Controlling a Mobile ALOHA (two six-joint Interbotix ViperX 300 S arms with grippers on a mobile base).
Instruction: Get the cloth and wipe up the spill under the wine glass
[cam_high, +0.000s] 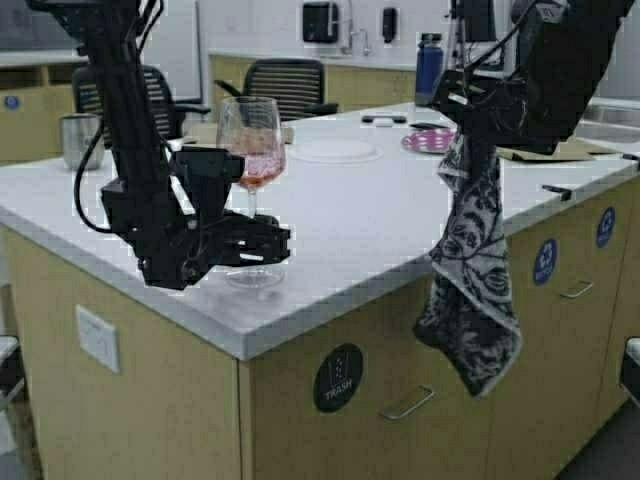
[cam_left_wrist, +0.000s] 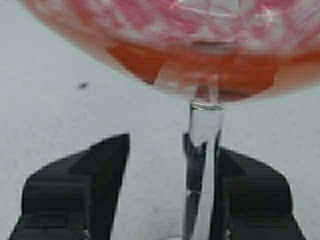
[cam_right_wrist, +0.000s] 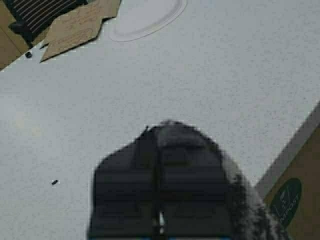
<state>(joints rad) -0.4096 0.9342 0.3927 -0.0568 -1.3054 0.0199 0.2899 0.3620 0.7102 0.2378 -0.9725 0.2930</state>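
Note:
The wine glass (cam_high: 252, 140), clear with pink liquid in its bowl, stands near the front edge of the white counter (cam_high: 370, 230). My left gripper (cam_high: 255, 245) is open around its stem. In the left wrist view the stem (cam_left_wrist: 202, 165) stands between the two fingers, close against one finger (cam_left_wrist: 255, 195) and well apart from the other; the gripper's middle (cam_left_wrist: 170, 185) is bare counter. My right gripper (cam_high: 470, 120) is shut on the cloth (cam_high: 470, 270), which hangs dark and patterned over the counter's front edge. In the right wrist view the shut gripper (cam_right_wrist: 159, 150) shows cloth (cam_right_wrist: 242, 200) beside it.
A steel tumbler (cam_high: 80, 140) stands at the far left. A white plate (cam_high: 335, 150), a pink dish (cam_high: 430, 140), a blue bottle (cam_high: 428, 68) and cardboard (cam_high: 560, 152) lie farther back. Office chairs (cam_high: 285, 85) stand behind the counter. Cabinet fronts with handles lie below.

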